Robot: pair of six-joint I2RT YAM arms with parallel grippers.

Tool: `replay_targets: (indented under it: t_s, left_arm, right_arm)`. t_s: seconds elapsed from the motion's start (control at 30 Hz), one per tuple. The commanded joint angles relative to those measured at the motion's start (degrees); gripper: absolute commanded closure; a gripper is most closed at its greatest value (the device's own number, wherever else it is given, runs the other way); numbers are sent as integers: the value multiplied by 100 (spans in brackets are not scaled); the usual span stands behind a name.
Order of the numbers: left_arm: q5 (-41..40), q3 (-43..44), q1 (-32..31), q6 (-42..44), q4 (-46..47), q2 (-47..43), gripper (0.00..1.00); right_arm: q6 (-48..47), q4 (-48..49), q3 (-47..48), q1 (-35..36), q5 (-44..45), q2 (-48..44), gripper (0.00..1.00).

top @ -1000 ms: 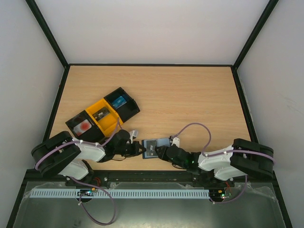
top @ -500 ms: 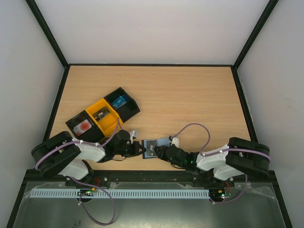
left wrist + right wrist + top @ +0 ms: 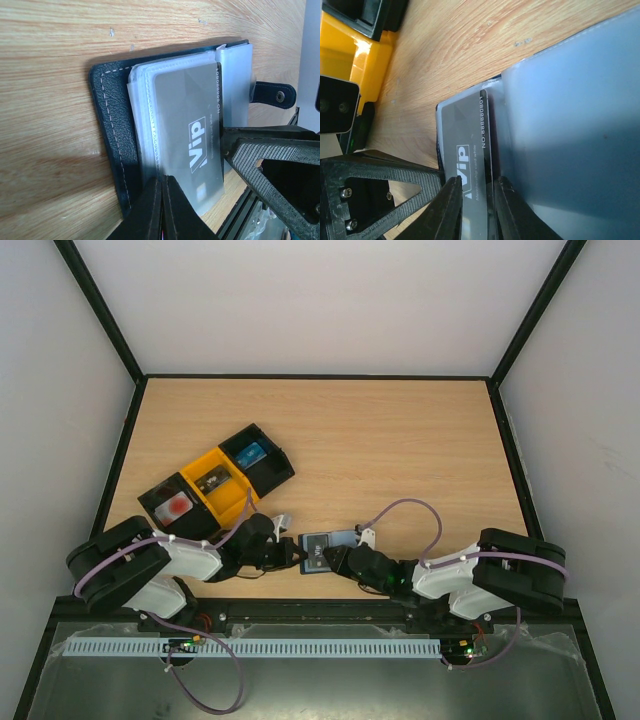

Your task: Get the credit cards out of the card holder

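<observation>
Wood-grain table (image 3: 420,440) under the card holder (image 3: 318,542), white walls (image 3: 320,300), black frame edging (image 3: 100,308).

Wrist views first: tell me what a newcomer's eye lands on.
A grey VIP card sits in the open card holder at the near edge of the table. The left tool is pinched shut at the card's corner, while the right tool straddles its edge with fingers apart. Behind and to the left, black and yellow trays hold other cards.
</observation>
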Motion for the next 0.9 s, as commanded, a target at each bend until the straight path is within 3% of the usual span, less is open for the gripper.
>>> replay_targets:
  t_s: [0.0,0.33,0.87]
  left_arm:
    - [-234,-153,-48,91,-331,113,97]
    - [-233,-147,-43,101,-305,169,97]
    - [-383,-154,-44,166,-580,74,97]
  right_arm:
    - [79,434,-137,-19,212,-42,82]
    - [-9,499,-161,-19,262,-105,98]
    - [-101,500,-622,-19,434,-602,98]
